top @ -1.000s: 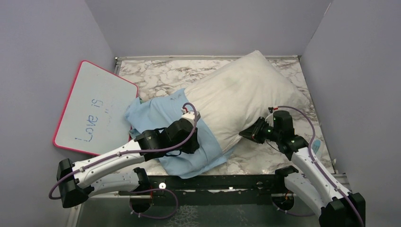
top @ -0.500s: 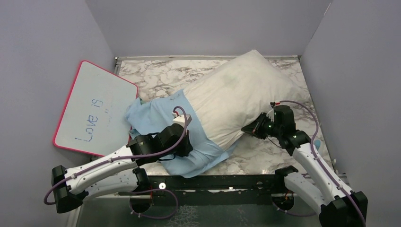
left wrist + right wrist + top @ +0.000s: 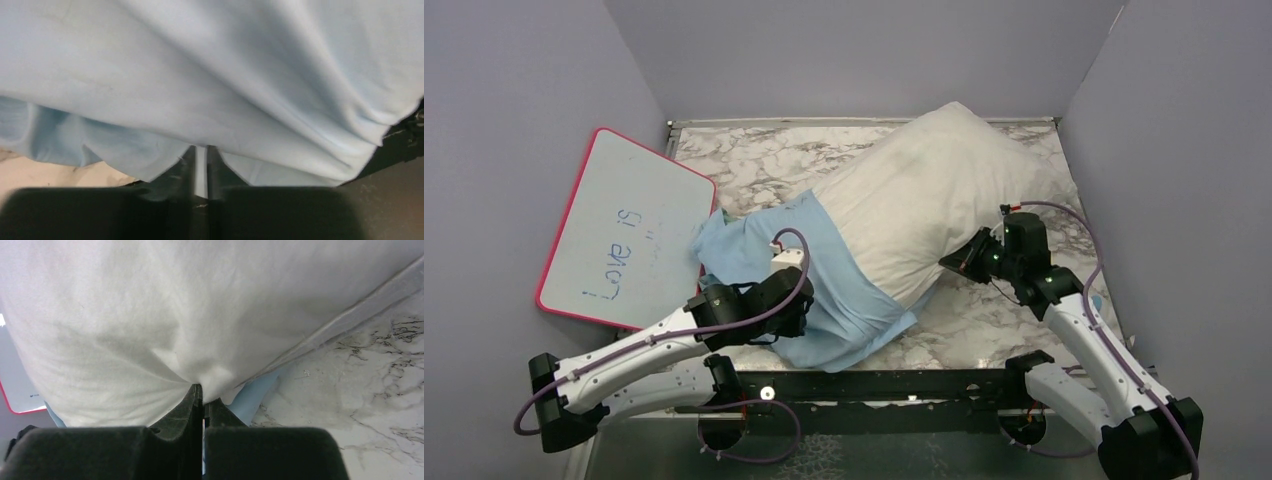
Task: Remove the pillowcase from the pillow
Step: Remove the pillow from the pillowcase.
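Note:
The off-white pillow [image 3: 929, 195] lies slantwise across the marble table, its near-left end still inside the light blue pillowcase [image 3: 754, 240]. My left gripper [image 3: 792, 300] is nearly shut above the pillowcase [image 3: 210, 90], whose blue cloth fills the left wrist view and lies beyond the jaws [image 3: 200, 150]. At the pillow's near right edge my right gripper [image 3: 954, 265] is shut on a pinch of the pillow's fabric [image 3: 150, 315], the cloth puckering at the fingertips [image 3: 202, 390]. A strip of blue pillowcase [image 3: 255, 395] shows under the pillow.
A pink-rimmed whiteboard [image 3: 629, 225] with writing leans against the left wall. Grey walls close in the marble table [image 3: 754, 160] at the back and sides. A black rail [image 3: 874, 385] runs along the near edge between the arm bases.
The right gripper has closed on cloth. The left arm has pulled back toward the near left, leaving the pillowcase about where it was on the pillow; the right gripper has shifted slightly back and right with the pillow.

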`<state>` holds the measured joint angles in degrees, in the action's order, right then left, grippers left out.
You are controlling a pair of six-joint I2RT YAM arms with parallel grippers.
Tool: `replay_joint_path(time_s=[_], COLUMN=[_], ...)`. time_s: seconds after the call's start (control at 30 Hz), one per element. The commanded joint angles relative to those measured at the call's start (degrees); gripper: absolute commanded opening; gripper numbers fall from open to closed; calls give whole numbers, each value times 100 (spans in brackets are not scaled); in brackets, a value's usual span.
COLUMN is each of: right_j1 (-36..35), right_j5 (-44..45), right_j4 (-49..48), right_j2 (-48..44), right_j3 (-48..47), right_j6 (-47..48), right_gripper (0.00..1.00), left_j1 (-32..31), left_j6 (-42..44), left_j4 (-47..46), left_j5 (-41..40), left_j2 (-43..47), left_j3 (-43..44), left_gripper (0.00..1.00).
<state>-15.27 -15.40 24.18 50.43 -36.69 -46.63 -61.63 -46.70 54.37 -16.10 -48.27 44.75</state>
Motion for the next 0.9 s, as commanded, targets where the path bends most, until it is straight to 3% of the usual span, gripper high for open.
replay_joint_path(time_s=[0.0, 0.07, 0.13, 0.3, 0.43, 0.53, 0.63, 0.77, 0.87], right_j1=[53, 56, 57, 59, 54, 54, 53, 55, 58], right_j5=[-18, -180, -277, -313, -277, -152, 96, 456, 696], right_j4=[-246, -336, -357, -195, -29, 79, 187, 227, 164], right_j2=[-232, -305, -336, -357, -456, -544, -557, -414, -262], right_j3=[-7, 138, 246, 354, 365, 341, 251, 81, -34], right_j6=[177, 191, 183, 157, 210, 245, 272, 333, 330], right_gripper=[3, 4, 4, 4, 4, 5, 5, 4, 4], left_j1=[-34, -34, -34, -34, -34, -34, -34, -34, -34], left_j6=[154, 243, 257, 263, 249, 266, 91, -210, -298], left_j4=[-779, -1371, -1837, -2556, -2494, -2261, -1893, -1451, -981], left_j5=[-14, 1, -33, -252, -673, -729, -739, -750, -601], left_j2=[330, 323, 122, -749, -1330, -1585, -1484, -671, -5], left_j3=[567, 669, 780, 1068, 1188, 1115, 874, 316, 60], left_gripper=[36, 59, 69, 77, 78, 65, 38, 3, 0])
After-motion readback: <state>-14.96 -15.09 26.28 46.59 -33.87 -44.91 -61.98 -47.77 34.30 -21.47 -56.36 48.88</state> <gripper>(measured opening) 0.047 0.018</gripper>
